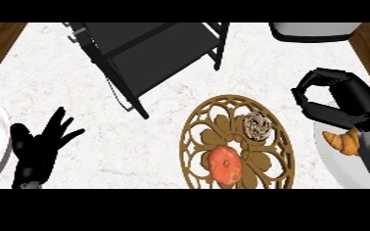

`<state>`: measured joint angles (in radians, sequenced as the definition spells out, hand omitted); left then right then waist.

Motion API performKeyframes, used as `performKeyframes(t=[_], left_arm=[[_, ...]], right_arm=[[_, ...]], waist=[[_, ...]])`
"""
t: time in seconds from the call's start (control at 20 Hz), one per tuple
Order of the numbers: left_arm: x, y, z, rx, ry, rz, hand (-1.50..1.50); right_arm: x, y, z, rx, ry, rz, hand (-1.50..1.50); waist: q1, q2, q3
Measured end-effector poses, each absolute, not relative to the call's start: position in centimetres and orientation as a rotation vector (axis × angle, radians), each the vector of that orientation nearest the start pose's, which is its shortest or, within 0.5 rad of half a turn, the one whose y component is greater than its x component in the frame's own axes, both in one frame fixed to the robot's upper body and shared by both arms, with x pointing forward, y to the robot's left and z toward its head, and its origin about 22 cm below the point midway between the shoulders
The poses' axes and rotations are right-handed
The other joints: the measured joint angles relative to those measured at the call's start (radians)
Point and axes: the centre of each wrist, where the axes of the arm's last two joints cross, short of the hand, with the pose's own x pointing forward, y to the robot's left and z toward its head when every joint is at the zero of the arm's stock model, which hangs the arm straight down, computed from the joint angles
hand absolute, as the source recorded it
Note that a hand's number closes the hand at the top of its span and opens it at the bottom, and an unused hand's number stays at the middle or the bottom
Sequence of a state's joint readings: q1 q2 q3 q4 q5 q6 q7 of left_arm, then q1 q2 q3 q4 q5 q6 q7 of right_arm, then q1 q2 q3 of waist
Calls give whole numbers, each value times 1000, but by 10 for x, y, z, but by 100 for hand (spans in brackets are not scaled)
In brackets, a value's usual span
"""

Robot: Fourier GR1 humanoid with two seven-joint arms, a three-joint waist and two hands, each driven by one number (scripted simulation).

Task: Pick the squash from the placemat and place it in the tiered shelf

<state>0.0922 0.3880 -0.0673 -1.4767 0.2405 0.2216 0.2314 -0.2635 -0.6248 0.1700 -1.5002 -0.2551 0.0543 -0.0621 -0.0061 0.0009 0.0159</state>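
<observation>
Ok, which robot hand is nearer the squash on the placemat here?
The right robot hand. It hangs up and to the right of the squash, just past the placemat edge. The left robot hand rests open near the view's left edge, farther away.

Bare counter [80, 83] lay open between the tiered shelf [148, 54] near the far edge and the placemat [195, 127] at the near edge. A plate [339, 169] with a croissant [343, 141] crowded the right edge beside the placemat.
</observation>
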Motion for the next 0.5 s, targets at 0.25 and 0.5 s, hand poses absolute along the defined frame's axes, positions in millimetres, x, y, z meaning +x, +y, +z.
performKeyframes(t=[0.25, 0.5], left_arm=[[231, 308, -11, 172, -1148, 53, 0], [234, 302, -14, 143, -1148, 58, 0]], right_arm=[[303, -337, 68, -40, -1659, 567, -150], [299, -351, 77, 99, -1640, 748, -150]], waist=[[11, 1, -4], [7, -5, -6]])
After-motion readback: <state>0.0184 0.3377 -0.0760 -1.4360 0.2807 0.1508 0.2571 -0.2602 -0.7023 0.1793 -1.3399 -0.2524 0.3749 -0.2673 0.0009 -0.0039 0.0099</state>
